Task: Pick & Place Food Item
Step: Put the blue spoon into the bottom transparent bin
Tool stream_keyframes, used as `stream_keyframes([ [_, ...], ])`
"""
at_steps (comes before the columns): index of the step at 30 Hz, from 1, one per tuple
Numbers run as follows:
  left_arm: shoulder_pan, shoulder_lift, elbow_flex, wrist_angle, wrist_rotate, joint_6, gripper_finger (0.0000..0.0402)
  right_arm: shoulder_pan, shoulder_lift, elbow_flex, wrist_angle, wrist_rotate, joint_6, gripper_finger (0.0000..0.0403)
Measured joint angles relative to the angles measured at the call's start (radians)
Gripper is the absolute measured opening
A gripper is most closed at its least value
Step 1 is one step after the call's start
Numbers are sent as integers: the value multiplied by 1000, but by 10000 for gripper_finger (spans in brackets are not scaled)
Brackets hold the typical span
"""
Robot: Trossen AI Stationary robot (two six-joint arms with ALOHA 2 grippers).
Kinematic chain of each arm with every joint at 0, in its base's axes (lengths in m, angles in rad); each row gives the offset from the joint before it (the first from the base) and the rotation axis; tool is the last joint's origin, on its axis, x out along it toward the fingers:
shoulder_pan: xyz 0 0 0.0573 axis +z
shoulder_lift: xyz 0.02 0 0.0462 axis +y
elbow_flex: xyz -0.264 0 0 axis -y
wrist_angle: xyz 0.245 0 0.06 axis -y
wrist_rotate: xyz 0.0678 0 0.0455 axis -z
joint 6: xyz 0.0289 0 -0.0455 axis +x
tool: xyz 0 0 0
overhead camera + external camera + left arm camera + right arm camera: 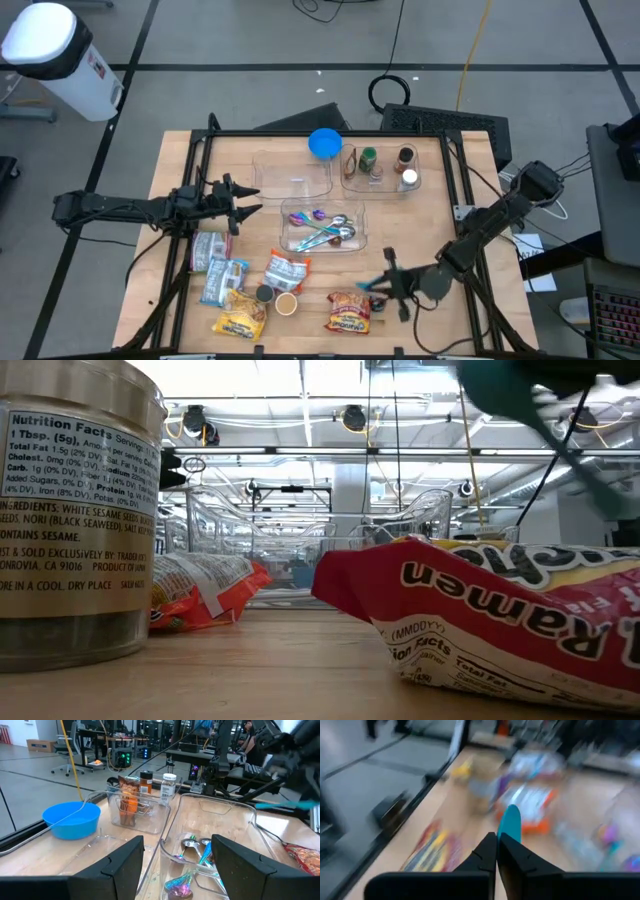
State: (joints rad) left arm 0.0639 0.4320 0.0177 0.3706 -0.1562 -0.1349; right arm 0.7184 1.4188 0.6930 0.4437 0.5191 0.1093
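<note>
Evidently the right end effector (378, 287) is pinched on a thin teal utensil (510, 825), above the light, crinkly ramen packet (349, 312) near-right on the bench (440, 215); grip a sealed edge. Left end effector (243, 201) waits wide.

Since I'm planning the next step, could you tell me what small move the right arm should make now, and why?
Probably carry it toward the cutlery tray: the right gripper is shut on a teal utensil above the ramen packet, and that tray already holds spoons.
</note>
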Motion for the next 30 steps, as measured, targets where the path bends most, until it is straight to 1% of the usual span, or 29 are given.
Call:
stream_keyframes([
  [3, 0, 0, 0, 0, 0, 0, 241, -74, 1, 0, 131, -1, -130, 2],
  [6, 0, 0, 0, 0, 0, 0, 241, -171, 1, 0, 278, -86, -201, 2],
  [11, 0, 0, 0, 0, 0, 0, 241, -348, 17, 1, 516, -284, -183, 1],
  [15, 0, 0, 0, 0, 0, 0, 241, -465, 91, 2, 681, -391, -133, 1],
  [17, 0, 0, 0, 0, 0, 0, 241, -509, 137, 2, 734, -394, -122, 1],
  [22, 0, 0, 0, 0, 0, 0, 241, -592, 243, 2, 739, -390, -92, 1],
  [25, 0, 0, 0, 0, 0, 0, 241, -626, 303, 2, 740, -390, -59, 1],
  [30, 0, 0, 0, 0, 0, 0, 241, -661, 386, 1, 733, -387, -70, 1],
])
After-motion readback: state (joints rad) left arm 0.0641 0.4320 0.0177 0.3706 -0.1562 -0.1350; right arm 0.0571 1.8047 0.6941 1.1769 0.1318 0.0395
